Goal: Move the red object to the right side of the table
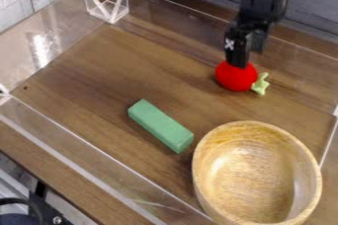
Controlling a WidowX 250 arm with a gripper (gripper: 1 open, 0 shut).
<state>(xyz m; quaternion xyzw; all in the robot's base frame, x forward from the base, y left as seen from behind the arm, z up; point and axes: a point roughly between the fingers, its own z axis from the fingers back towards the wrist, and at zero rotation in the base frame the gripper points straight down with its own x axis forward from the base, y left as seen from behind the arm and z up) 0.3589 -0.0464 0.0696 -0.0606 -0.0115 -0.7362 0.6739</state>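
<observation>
The red object (pixel 235 76), a small glossy toy fruit with a light green leafy tip pointing right, lies on the brown wood-grain table (pixel 106 81) toward the back right. My gripper (pixel 243 53) hangs straight down directly over it, fingers spread and open, their tips just above the fruit's top. Nothing is held between the fingers.
A green rectangular block (pixel 160 125) lies near the middle of the table. A large wooden bowl (pixel 201 166) fills the front right corner. Low clear plastic walls (pixel 106 6) edge the tabletop.
</observation>
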